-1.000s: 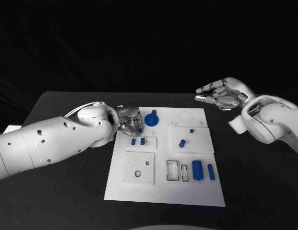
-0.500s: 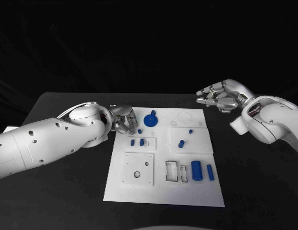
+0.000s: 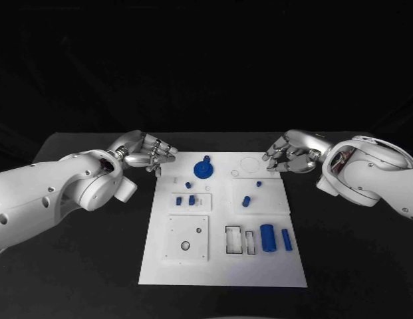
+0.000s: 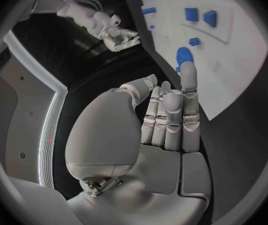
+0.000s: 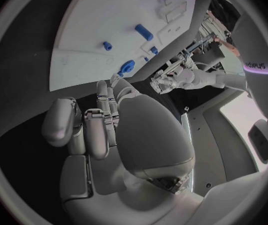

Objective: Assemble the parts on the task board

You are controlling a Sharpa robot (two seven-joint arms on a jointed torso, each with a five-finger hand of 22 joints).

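The left hand hovers just off the far left corner of the white board, fingers partly bent, one curled in away from the others, holding nothing. The right hand hangs by the far right corner, fingers loosely curled, also holding nothing. Between the 2 hands a blue round part sits on the board; smaller blue pegs lie nearer the robot. The left hand is drawing back from the board while the right moves in, likely for clear reach.
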